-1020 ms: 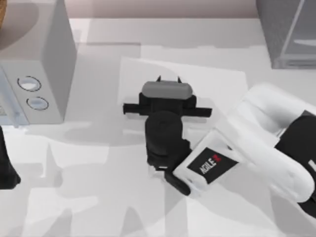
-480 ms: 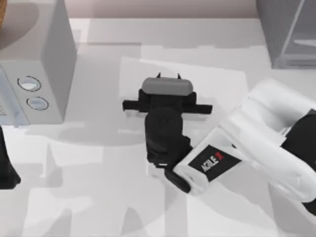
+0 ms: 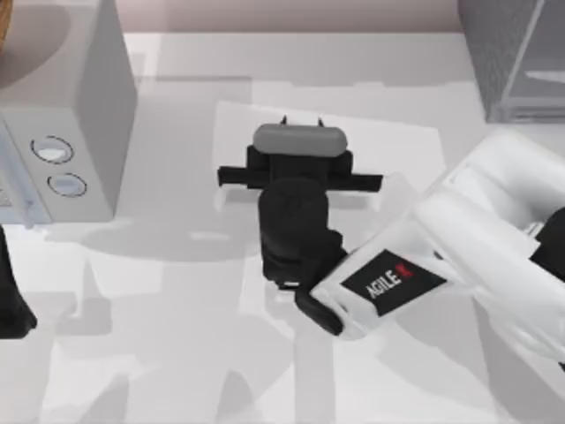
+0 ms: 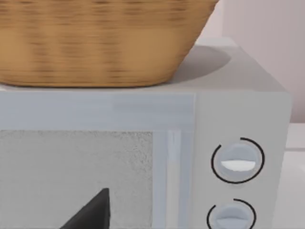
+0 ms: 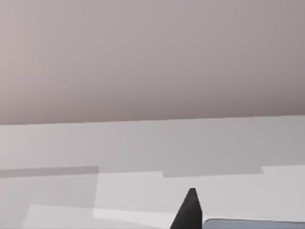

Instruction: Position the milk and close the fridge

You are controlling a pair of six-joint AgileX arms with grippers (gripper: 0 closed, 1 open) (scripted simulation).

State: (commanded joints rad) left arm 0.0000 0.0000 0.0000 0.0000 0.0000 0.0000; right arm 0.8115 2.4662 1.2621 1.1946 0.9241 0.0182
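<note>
overhead view down on table (image 3: pixel 177 353); 2 low wrist views

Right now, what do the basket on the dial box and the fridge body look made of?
The basket looks like woven wicker, matte tan with ribbed strands. It sits on the dial box, plain pale grey, smooth like painted metal or plastic. The fridge has a dark speckled body, stone-like or textured coating; its door panel looks glassy.

One fridge (image 3: pixel 516 57) at the table's (image 3: pixel 177 291) far right corner, one light grey box (image 3: pixel 66 115) at the left edge. Two round dials (image 3: pixel 53 150) on it, one woven basket (image 4: pixel 95 43) on top. Two arms over the table: one white (image 3: pixel 459 256), one black (image 3: pixel 13 300).
</note>
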